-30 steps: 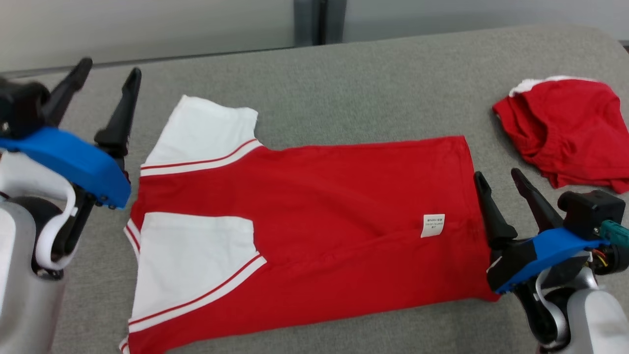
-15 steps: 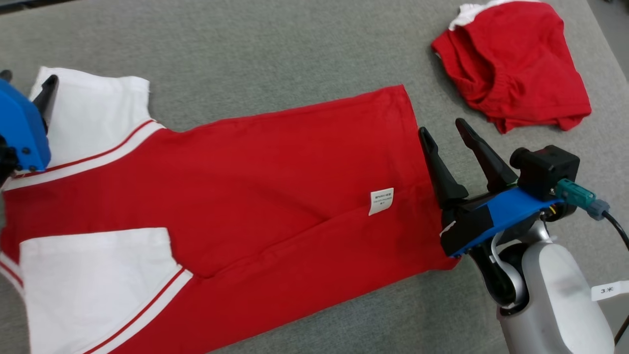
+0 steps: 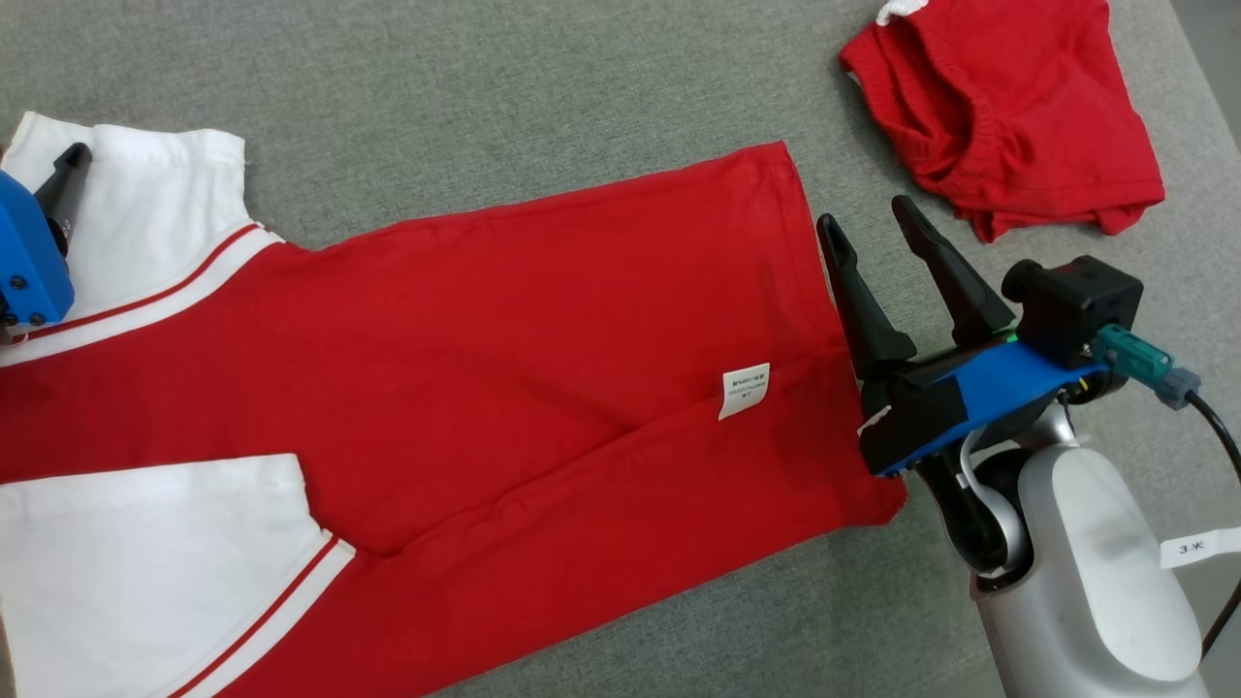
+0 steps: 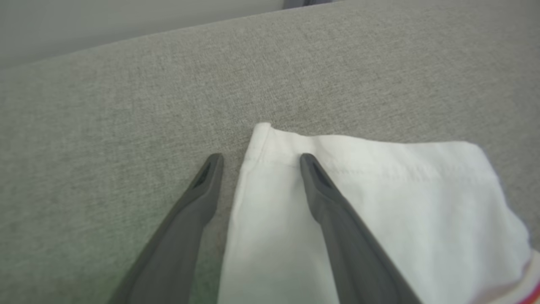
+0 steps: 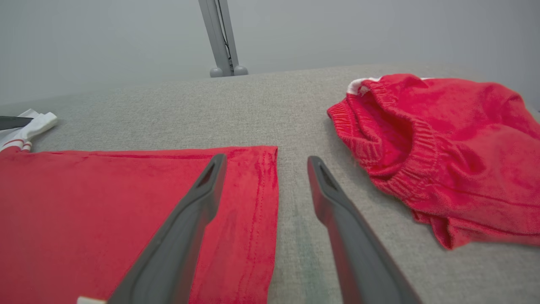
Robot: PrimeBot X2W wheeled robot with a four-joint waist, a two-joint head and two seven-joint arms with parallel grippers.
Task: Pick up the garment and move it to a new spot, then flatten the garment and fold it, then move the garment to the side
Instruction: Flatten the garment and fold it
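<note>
The garment [image 3: 504, 330] is a red shirt with white sleeves, lying flat on the grey cushion with a white label [image 3: 745, 390] near its hem. My right gripper [image 3: 863, 215] stands open just off the hem's right edge. In the right wrist view its fingers straddle that hem [image 5: 270, 185], one over the red cloth, one over bare cushion. My left gripper [image 4: 260, 158] is open over the corner of the far white sleeve [image 4: 379, 190], one finger on each side of the sleeve's edge. One dark left finger [image 3: 66, 170] shows at the head view's left edge. Neither gripper holds anything.
A second red garment [image 3: 1008, 107], bunched up with a ribbed waistband, lies at the far right, close to my right gripper [image 5: 266, 159]. Bare grey cushion [image 3: 485, 87] runs behind the shirt. A wall and a metal post [image 5: 219, 38] stand beyond the cushion's far edge.
The head camera has swung down and to the right, shifting the whole picture. My left gripper now reaches over the far sleeve's corner. The right gripper stays at the hem, still open.
</note>
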